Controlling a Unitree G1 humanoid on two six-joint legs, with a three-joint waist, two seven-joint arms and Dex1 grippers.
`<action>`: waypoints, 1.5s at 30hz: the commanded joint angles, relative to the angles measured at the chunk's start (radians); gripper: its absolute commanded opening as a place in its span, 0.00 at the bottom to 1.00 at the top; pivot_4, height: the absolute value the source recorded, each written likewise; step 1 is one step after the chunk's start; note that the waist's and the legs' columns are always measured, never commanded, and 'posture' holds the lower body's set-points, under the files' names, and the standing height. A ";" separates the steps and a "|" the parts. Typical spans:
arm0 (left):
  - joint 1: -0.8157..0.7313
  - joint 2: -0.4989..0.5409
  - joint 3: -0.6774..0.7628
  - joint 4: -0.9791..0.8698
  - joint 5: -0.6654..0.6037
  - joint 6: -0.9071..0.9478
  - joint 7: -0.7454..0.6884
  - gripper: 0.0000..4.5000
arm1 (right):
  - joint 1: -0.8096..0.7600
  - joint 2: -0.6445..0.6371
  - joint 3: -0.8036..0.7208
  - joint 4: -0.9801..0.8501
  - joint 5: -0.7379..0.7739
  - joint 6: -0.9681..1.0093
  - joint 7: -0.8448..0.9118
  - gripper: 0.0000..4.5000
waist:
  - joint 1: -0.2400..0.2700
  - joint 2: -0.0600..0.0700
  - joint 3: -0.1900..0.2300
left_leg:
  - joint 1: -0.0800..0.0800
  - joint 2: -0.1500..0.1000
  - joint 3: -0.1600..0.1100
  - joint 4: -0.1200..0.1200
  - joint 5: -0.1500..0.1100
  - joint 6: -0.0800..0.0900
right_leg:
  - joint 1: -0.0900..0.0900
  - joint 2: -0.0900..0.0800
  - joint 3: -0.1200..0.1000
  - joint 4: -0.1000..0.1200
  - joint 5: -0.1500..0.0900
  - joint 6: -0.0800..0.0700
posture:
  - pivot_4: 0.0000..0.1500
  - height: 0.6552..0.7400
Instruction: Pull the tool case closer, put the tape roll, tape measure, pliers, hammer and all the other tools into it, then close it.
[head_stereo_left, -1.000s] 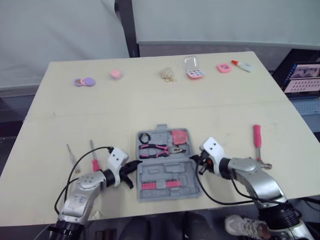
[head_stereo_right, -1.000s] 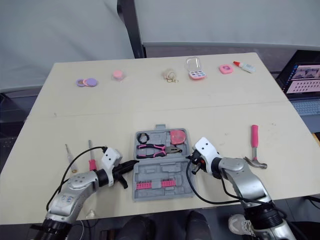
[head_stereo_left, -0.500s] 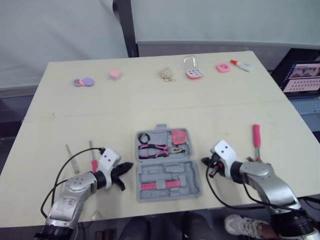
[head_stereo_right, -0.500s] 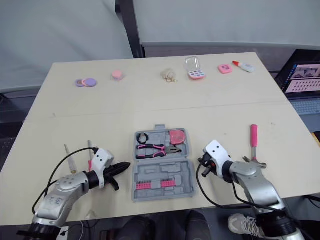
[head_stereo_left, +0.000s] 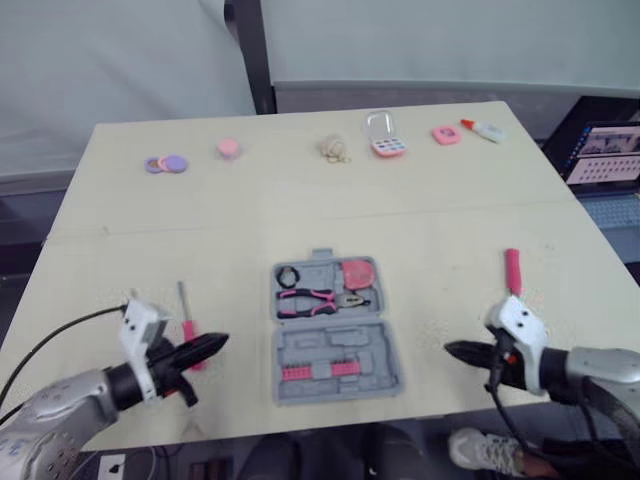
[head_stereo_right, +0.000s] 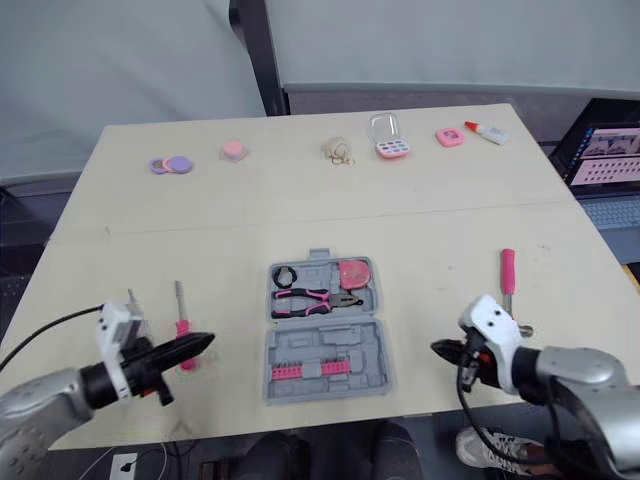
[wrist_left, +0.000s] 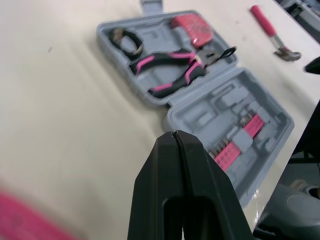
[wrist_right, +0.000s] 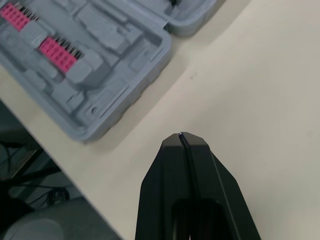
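The grey tool case (head_stereo_left: 380, 375) lies open at the table's near middle. Its far half holds the black tape roll (head_stereo_left: 289, 276), the pink tape measure (head_stereo_left: 358, 273) and the pink-handled pliers (head_stereo_left: 320, 298); pink bits (head_stereo_left: 320, 370) line the near half. The hammer (head_stereo_left: 514, 272) with a pink handle lies to the case's right. A pink-handled screwdriver (head_stereo_right: 180, 318) lies left of the case. My left gripper (head_stereo_left: 220, 341) is shut and empty, left of the case beside the screwdriver. My right gripper (head_stereo_left: 451, 349) is shut and empty, right of the case, near the hammer's head.
Along the table's far edge sit purple and pink discs (head_stereo_left: 165, 163), a pink round piece (head_stereo_left: 229, 148), a beige tangle (head_stereo_left: 335, 150), a clear-lidded pink box (head_stereo_left: 384, 135), a pink square (head_stereo_left: 446, 135) and a glue bottle (head_stereo_left: 485, 130). A laptop (head_stereo_left: 605, 165) stands off the right edge.
Both arms have drawn back from the case's sides, the left one leftward and the right one rightward, toward the near edge. The case and tools have stayed put.
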 joint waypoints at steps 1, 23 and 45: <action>0.103 -0.007 0.076 -0.099 -0.044 -0.015 -0.010 0.30 | 0.040 -0.035 -0.089 -0.074 0.097 0.023 0.072 0.29 | 0.001 -0.001 0.000 | 0.000 0.000 0.000 0.000 0.000 0.000 | 0.000 0.000 0.000 0.000 0.000 0.000 | 1.00 1.00; 0.294 -0.142 -0.034 -0.066 0.132 -0.262 0.046 0.99 | 0.121 -0.057 -0.063 -0.034 0.111 0.015 0.047 0.99 | 0.008 -0.003 0.002 | 0.000 0.000 0.002 0.001 -0.003 0.003 | -0.001 0.000 0.003 -0.005 -0.001 -0.003 | 1.00 1.00; 0.393 -0.269 0.054 -0.129 0.069 -0.308 0.181 0.99 | 0.180 0.111 -0.156 0.015 0.086 -0.366 0.116 0.99 | 0.003 -0.007 0.004 | 0.002 0.001 0.004 0.001 -0.004 0.003 | 0.000 0.000 0.004 -0.005 -0.001 -0.001 | 1.00 1.00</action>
